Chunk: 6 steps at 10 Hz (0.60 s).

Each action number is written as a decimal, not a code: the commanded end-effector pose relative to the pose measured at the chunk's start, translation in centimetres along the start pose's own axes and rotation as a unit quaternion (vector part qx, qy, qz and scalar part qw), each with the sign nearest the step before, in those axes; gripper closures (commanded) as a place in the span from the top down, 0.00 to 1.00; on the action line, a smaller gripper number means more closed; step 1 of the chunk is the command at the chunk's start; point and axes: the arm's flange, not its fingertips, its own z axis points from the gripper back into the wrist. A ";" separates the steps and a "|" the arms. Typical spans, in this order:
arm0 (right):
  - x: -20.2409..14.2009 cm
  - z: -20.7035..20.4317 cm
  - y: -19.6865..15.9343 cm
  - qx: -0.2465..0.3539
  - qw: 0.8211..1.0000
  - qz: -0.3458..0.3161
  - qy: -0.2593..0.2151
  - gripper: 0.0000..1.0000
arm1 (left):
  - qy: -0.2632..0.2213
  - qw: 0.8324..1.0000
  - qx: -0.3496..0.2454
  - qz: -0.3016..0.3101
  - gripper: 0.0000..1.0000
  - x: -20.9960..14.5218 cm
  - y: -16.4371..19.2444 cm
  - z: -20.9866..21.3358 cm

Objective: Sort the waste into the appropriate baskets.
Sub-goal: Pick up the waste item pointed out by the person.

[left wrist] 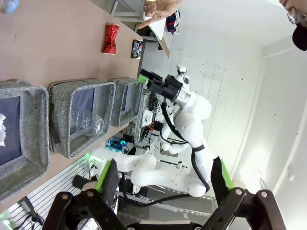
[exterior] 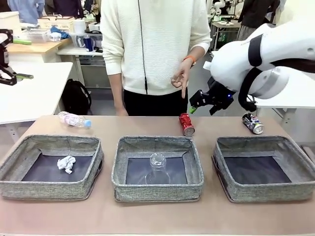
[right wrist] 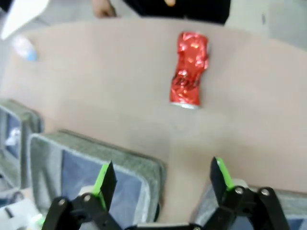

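A crushed red can (exterior: 186, 124) (right wrist: 189, 68) lies on the table behind the middle basket (exterior: 157, 186). My right gripper (exterior: 203, 107) (right wrist: 160, 179) hovers open above and just right of it, holding nothing. A printed silver can (exterior: 252, 123) lies behind the right basket (exterior: 266, 189). The clear bottle (exterior: 74, 119) lies behind the left basket (exterior: 49, 186). A paper ball (exterior: 66, 163) sits in the left basket and a clear cup (exterior: 157, 167) in the middle one. My left gripper (left wrist: 163, 182) is open and empty, raised off to the left of the baskets.
A person stands at the far side, one hand (exterior: 181, 78) pointing down toward the red can. The right basket's dark bottom is bare. Open tabletop runs along the front edge and between the baskets.
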 end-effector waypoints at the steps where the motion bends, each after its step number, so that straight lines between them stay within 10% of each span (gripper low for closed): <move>1: 4.6 -1.7 0.6 -0.001 0.999 -0.025 0.041 1.00 | 0.002 1.000 -0.008 -0.003 1.00 -0.2 -0.3 0.1; 6: 7.6 -10.6 -0.5 -0.039 0.994 -0.063 0.084 1.00 | 0.002 1.000 -0.008 -0.003 1.00 -0.2 -0.3 0.1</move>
